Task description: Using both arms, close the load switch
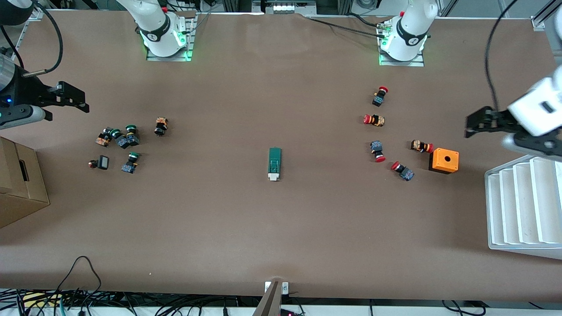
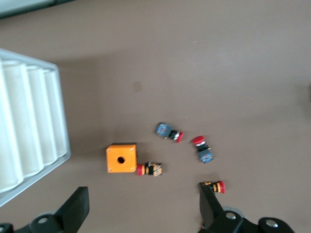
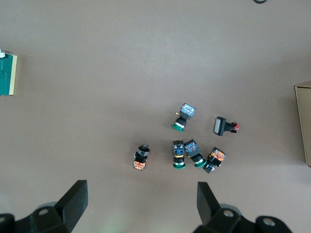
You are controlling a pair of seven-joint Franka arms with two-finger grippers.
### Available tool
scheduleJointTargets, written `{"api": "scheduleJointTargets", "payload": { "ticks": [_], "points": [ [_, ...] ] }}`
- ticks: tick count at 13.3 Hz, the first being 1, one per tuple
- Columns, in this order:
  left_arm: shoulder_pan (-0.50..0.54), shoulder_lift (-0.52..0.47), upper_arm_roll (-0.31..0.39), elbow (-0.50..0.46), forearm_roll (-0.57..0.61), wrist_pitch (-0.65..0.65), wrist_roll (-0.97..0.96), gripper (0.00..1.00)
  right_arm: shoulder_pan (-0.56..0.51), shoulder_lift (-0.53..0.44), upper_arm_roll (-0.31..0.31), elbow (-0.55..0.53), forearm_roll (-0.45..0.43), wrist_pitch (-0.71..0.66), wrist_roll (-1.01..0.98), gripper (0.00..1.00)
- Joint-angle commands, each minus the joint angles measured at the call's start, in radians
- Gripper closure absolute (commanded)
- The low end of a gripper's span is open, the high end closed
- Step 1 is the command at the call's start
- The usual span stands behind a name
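The load switch (image 1: 274, 163) lies alone at the middle of the table, a narrow dark-green block with its white tab at the end nearer the front camera. One end of the load switch (image 3: 7, 75) shows at the edge of the right wrist view. My right gripper (image 1: 74, 97) hangs open over the right arm's end of the table, above a cluster of green-capped buttons, nothing between its fingers (image 3: 141, 206). My left gripper (image 1: 476, 122) hangs open over the left arm's end, beside the orange box, also holding nothing (image 2: 143, 208). Both are well away from the switch.
Several green-capped push buttons (image 1: 120, 140) lie toward the right arm's end, beside a cardboard box (image 1: 19, 180). Several red-capped buttons (image 1: 377, 120), an orange box with a hole (image 1: 444, 160) and a white ribbed tray (image 1: 522, 206) lie toward the left arm's end.
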Motion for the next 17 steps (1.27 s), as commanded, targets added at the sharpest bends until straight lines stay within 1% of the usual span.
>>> {"api": "scheduleJointTargets", "payload": {
  "ticks": [1,3,4,5,6,9,11,17],
  "points": [
    [-0.001,-0.046,0.078,-0.034,-0.048,-0.031,0.023,0.0,0.002,0.006,0.001,0.021,-0.013,-0.022,-0.002,0.01],
    [-0.002,-0.058,0.089,-0.034,-0.056,-0.053,-0.023,0.0,0.002,0.006,0.0,0.023,-0.013,-0.021,-0.004,0.01],
    [-0.003,-0.064,0.089,-0.029,-0.086,-0.086,-0.095,0.0,0.002,0.006,0.001,0.023,-0.013,-0.021,-0.004,0.01],
    [-0.009,-0.069,0.09,-0.023,-0.096,-0.115,-0.17,0.0,0.002,0.006,0.001,0.023,-0.013,-0.019,-0.004,0.01],
    [-0.011,-0.078,0.089,-0.023,-0.085,-0.12,-0.206,0.0,0.002,0.006,0.001,0.023,-0.013,-0.019,-0.004,0.01],
    [-0.012,-0.084,0.092,-0.022,-0.076,-0.116,-0.195,0.0,0.002,0.006,0.0,0.023,-0.014,-0.018,-0.005,0.01],
    [-0.014,-0.084,0.089,-0.02,-0.018,-0.109,-0.155,0.0,0.002,0.006,0.001,0.023,-0.02,-0.018,-0.002,0.01],
    [-0.009,-0.083,0.081,-0.012,-0.01,-0.108,-0.146,0.0,0.002,0.006,0.0,0.024,-0.027,-0.018,-0.013,0.01]
  ]
}}
